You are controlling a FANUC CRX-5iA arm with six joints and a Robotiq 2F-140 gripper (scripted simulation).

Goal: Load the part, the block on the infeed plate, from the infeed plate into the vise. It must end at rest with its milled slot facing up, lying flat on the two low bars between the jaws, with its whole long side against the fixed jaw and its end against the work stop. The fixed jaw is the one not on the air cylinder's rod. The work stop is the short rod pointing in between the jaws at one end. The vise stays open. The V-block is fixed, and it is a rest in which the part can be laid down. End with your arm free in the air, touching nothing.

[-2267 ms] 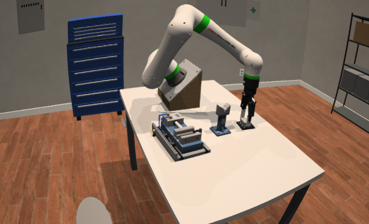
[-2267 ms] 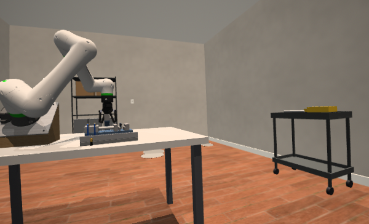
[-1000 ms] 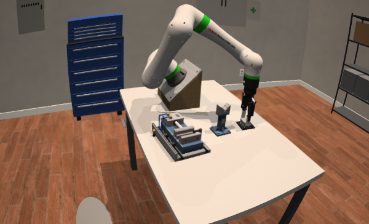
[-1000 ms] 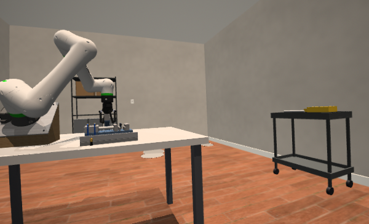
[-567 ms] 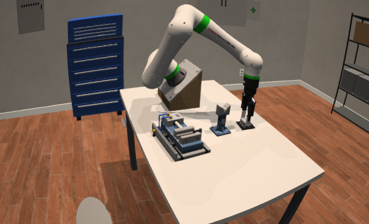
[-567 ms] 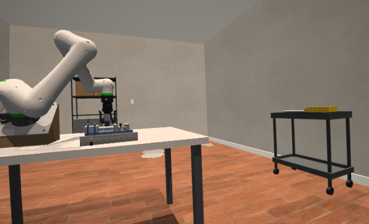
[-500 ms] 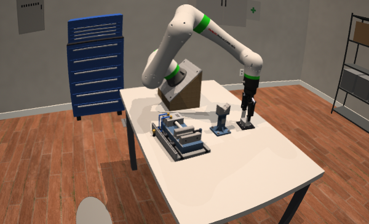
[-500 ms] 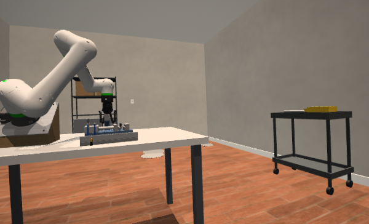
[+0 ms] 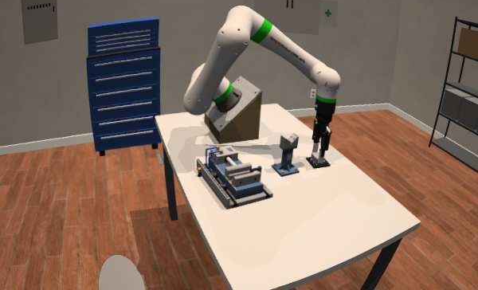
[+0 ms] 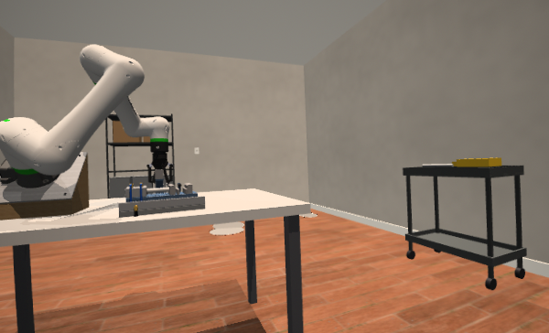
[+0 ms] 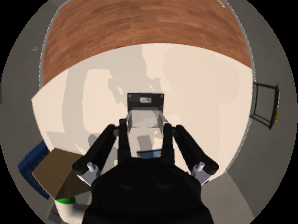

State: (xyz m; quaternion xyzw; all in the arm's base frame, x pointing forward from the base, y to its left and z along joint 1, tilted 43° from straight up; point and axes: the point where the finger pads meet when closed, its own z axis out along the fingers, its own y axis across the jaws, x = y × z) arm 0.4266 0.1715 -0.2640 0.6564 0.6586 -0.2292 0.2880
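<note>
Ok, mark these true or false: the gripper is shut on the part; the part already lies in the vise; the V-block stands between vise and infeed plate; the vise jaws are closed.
1. The gripper is shut on the part. True.
2. The part lies in the vise. False: it is at the infeed plate.
3. The V-block stands between vise and infeed plate. True.
4. The vise jaws are closed. False: a gap shows between them.
</note>
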